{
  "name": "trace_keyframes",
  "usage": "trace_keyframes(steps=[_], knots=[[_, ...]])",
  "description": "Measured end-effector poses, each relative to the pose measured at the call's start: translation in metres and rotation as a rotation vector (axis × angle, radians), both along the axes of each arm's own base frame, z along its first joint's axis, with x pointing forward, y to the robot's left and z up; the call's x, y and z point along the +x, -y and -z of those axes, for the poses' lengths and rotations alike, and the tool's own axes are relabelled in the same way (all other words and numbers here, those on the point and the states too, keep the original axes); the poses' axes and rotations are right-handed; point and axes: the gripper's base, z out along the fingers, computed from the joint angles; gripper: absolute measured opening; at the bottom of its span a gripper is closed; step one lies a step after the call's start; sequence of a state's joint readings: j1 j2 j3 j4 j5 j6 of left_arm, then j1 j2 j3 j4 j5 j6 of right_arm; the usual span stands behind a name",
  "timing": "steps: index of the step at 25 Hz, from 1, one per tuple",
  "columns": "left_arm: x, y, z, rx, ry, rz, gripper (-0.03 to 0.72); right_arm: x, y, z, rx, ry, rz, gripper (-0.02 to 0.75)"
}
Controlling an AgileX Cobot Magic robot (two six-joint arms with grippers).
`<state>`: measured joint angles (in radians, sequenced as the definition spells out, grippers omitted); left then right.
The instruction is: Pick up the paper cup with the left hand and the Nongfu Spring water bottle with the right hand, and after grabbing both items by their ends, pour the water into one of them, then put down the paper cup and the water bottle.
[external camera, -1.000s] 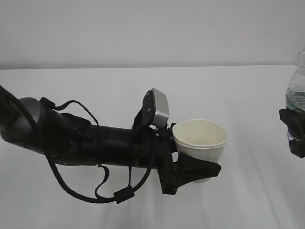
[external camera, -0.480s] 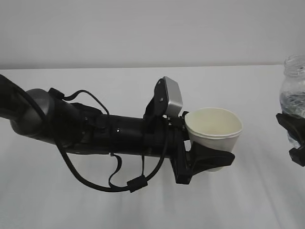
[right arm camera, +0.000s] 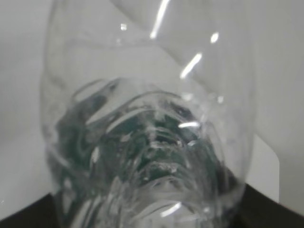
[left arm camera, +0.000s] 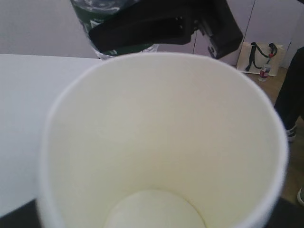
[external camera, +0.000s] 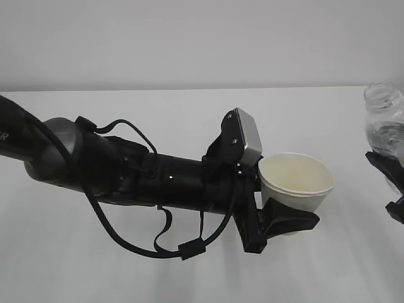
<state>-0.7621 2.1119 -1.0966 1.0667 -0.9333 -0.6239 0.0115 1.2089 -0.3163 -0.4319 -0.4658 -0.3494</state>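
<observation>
The left hand reached in from the left of the exterior view, its gripper clamped around the lower part of the paper cup, which sat upright with its open mouth facing up, just ahead of the grey block on the wrist. Holding it low and level probably served to leave the rim free as a target for pouring; in the left wrist view the cup looked empty and dry, so the pour had seemingly not begun. To the right of that gripper, and apart from the cup, the right hand stood at the frame edge, gripping the Nongfu Spring water bottle around its body, mouth uncapped and roughly upright, leaning slightly toward the cup. The right wrist view showed the clear ribbed body filling the frame, with the water seemingly low inside, though its level was hard to tell. Below both grippers lay a plain white worktop, with a pale wall behind it. Beyond the cup, the left wrist view showed a bag on the floor.
</observation>
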Motion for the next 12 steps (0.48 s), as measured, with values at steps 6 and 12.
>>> trace_keyframes(steps=[6,12], knots=[[-0.0009,0.0006,-0.0002,-0.002,0.052,0.017,0.464,0.0,0.0,0.0,-0.088,0.019,-0.035,0.401],[-0.003,0.0033,-0.0061,-0.08,0.088,0.034,0.464,0.0002,-0.0003,-0.0006,-0.146,0.039,-0.061,0.401]])
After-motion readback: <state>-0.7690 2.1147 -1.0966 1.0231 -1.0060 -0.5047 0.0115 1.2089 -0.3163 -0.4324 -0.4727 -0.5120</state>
